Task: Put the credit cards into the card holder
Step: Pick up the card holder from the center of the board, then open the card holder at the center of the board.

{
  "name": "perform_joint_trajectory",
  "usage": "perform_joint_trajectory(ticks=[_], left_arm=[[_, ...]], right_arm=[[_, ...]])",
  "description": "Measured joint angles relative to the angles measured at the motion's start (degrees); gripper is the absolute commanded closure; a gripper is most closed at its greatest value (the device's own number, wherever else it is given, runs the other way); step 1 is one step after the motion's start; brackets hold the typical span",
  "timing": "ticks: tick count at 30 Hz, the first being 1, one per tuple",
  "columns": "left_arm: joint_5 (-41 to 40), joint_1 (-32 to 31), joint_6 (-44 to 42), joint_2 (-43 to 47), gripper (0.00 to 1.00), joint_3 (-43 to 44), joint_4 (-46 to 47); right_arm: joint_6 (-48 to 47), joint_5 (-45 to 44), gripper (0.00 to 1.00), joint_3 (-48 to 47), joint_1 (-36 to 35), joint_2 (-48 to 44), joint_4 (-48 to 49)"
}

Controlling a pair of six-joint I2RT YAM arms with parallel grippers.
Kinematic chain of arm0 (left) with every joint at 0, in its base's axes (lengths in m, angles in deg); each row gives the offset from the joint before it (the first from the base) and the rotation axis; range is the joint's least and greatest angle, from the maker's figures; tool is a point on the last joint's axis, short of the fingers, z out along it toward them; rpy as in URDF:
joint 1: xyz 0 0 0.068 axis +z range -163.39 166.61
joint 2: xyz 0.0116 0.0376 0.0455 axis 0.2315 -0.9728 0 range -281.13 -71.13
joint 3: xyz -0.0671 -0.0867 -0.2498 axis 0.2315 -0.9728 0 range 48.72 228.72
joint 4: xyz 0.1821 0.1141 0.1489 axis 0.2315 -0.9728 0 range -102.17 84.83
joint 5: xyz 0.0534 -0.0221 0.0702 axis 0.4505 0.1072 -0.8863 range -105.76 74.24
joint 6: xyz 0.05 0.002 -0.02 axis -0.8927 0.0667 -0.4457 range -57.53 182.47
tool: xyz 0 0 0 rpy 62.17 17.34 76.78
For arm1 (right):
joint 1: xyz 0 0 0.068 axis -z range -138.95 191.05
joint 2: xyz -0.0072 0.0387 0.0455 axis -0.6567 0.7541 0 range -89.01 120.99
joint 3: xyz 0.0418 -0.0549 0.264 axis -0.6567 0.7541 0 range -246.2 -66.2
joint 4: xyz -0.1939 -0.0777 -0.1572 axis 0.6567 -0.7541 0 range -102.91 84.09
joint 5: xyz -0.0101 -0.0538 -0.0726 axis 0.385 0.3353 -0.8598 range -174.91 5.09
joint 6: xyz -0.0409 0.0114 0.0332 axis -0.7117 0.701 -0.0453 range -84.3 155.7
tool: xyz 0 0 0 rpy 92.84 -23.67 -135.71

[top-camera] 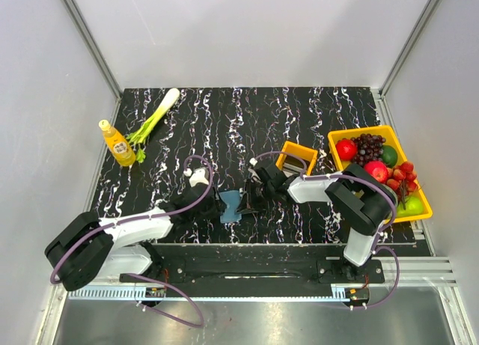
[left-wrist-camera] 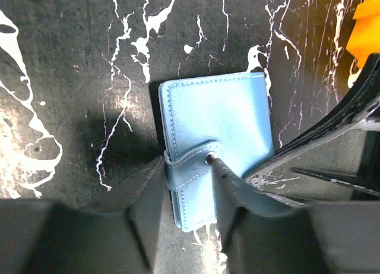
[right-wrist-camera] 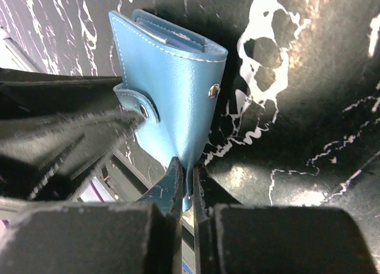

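Right gripper [right-wrist-camera: 187, 174] pinches card holder [right-wrist-camera: 172, 66] edge; left gripper [left-wrist-camera: 189, 170] is open at its strap end.

Light: bright, even, overhead in the top view.
Shadows: soft dark patch left of the card holder [left-wrist-camera: 219, 113], left wrist view.
Glare: pale sheen on the black marbled table [right-wrist-camera: 297, 191].
Focus: near fingers [left-wrist-camera: 142, 208] blurred.

— What is the counter [top-camera: 299, 113] like?
— Black, marbled all over with thin white veins, under soft, even light.
— And round it?
— Plain pale grey walls [top-camera: 247, 31] on the left, back and right, met at the back corners by aluminium posts [top-camera: 88, 38]. A silver slotted rail [top-camera: 426, 264] runs along the near edge, with a brushed metal surface [top-camera: 284, 322] nearer still.
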State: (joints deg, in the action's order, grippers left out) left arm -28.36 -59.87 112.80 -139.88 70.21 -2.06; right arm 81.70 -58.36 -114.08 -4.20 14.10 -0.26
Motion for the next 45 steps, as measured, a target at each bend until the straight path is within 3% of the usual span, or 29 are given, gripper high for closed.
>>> perform_joint_trajectory(ticks=[3,6,12,18,23,27,31,45], left_arm=[[0.5,-0.3,-0.7,0.1,0.32,0.3,-0.3],[0.2,-0.8,-2.1,1.1,0.28,1.7,-2.8],[-4.0,-1.7,-5.1,1.9,0.35,9.7,-11.0],[-8.8,-3.2,-7.3,-5.9,0.5,17.1,-15.9],[-11.6,-4.3,-7.7,-10.1,0.49,19.4,-20.7],[-12.8,-4.6,-7.7,-10.9,0.41,20.4,-22.4],[-13.0,-4.8,-7.9,-11.0,0.39,21.3,-22.2],[-12.3,-4.9,-8.3,-16.1,0.54,24.1,-19.7]], right_arm=[[0.1,-2.1,0.97,0.0,-0.4,-0.9,0.9],[-0.3,-4.1,0.97,-0.1,-0.6,-2.3,1.0],[-0.9,-7.1,0.98,-0.1,-0.6,-3.8,0.9],[-1.2,-8.4,0.98,0.2,-0.6,-5.8,0.9],[-1.2,-9.6,0.99,0.3,-0.6,-6.7,0.9],[-1.2,-10.0,0.99,0.6,-0.6,-6.8,0.7],[-1.2,-10.5,0.99,0.8,-0.6,-6.8,0.5],[-1.4,-10.8,0.99,1.9,-0.6,-7.8,0.5]])
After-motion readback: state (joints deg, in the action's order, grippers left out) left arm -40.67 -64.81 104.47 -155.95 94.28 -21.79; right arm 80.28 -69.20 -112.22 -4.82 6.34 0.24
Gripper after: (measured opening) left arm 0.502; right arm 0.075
